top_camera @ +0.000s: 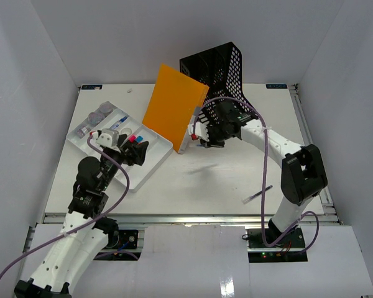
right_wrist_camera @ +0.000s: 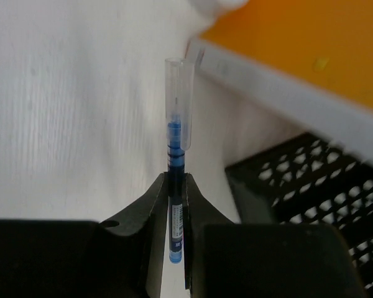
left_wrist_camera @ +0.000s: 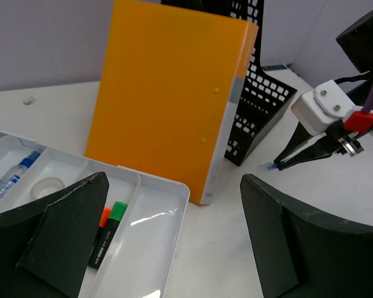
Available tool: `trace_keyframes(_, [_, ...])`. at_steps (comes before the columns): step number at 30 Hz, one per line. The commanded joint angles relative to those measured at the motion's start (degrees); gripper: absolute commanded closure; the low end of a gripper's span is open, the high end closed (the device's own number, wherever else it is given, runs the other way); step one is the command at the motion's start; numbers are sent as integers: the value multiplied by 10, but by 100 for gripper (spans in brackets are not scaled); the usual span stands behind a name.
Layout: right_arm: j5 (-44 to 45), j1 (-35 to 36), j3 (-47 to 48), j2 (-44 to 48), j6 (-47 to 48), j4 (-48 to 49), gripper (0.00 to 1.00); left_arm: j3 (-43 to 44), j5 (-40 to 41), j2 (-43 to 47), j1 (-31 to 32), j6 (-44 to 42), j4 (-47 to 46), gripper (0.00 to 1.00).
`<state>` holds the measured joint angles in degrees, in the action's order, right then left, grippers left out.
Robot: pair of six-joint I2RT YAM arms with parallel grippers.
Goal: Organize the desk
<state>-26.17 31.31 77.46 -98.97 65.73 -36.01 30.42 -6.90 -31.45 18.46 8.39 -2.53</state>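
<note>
The desk [top_camera: 224, 180] is a wide white tabletop. My right gripper [right_wrist_camera: 176, 180] is shut on a blue pen [right_wrist_camera: 176, 149] with a clear cap, gripping its barrel low over the desk. In the top view this gripper [top_camera: 206, 141] sits just right of the upright orange folder [top_camera: 174, 108] and in front of the black mesh file holder [top_camera: 221, 68]. My left gripper [left_wrist_camera: 174, 186] is open and holds nothing. It hovers over the right end of the white tray [left_wrist_camera: 174, 192], and from there the pen's tip [left_wrist_camera: 272, 166] shows at the right.
The compartmented tray [top_camera: 152, 158] holds a green and an orange highlighter [left_wrist_camera: 112, 217], another pen [left_wrist_camera: 12, 177], a tape roll [left_wrist_camera: 48, 185] and small jars [top_camera: 99, 115]. The folder [left_wrist_camera: 168, 93] leans against the mesh holder [left_wrist_camera: 261, 93]. White walls enclose the desk.
</note>
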Motion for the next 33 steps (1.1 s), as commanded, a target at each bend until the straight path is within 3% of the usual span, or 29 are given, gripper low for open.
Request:
trace_keyframes(1, [24, 104, 56, -25, -24, -16, 92, -16, 115, 45, -2, -4, -31, 2])
trace_keyframes(5, [126, 192, 145, -94, 46, -9, 92, -24, 229, 86, -2, -12, -24, 2])
trace_keyframes(10, [222, 241, 222, -183, 108, 95, 92, -30, 328, 117, -1, -21, -19, 2])
trace_keyframes(18, [301, 272, 324, -292, 168, 152, 92, -33, 342, 128, -2, -25, -22, 2])
trace_keyframes(21, [307, 278, 330, -306, 173, 152, 80, -32, 343, 128, -2, -25, -21, 2])
trace_keyframes(23, [302, 281, 315, -297, 162, 152, 46, -33, 341, 132, -2, -25, -21, 2])
trace_keyframes(24, [298, 282, 304, -287, 159, 152, 39, -34, 341, 133, -3, -24, -21, 2])
trace_keyframes(33, [263, 277, 199, -149, 117, 114, 33, -33, 334, 154, -2, -25, -2, 2])
